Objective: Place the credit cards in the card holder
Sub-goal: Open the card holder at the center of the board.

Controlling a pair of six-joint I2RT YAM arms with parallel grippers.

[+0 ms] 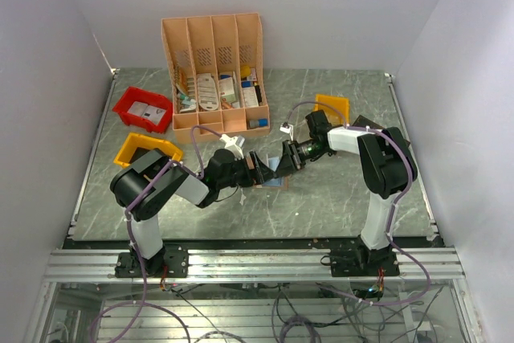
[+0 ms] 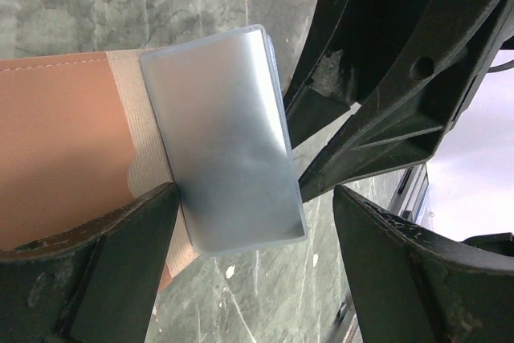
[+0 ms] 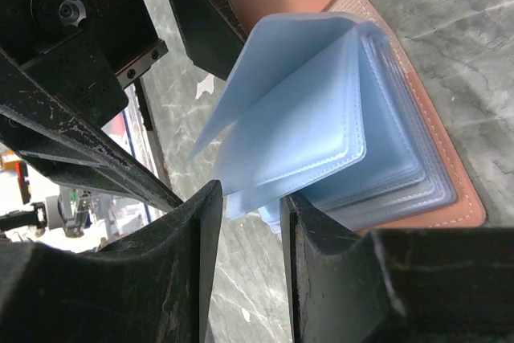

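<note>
The card holder (image 1: 271,177) lies open on the marble at the table's middle, tan-brown cover down, with its pale blue clear pocket leaves fanned upward. In the left wrist view one leaf (image 2: 221,134) stands up beside the brown cover (image 2: 56,142), between the wide-open fingers of my left gripper (image 2: 269,238). My right gripper (image 3: 250,222) has its jaws a narrow gap apart, with the lower edges of two lifted leaves (image 3: 297,126) at the fingertips and the stacked pockets (image 3: 401,166) behind. Both grippers (image 1: 259,170) (image 1: 279,161) meet over the holder. No loose credit card shows in either gripper.
A peach slotted organiser (image 1: 215,70) stands at the back. A red bin (image 1: 143,108) with a pale printed item and a yellow bin (image 1: 146,150) sit at the left. Another yellow bin (image 1: 332,108) and a dark object (image 1: 365,124) are behind the right arm.
</note>
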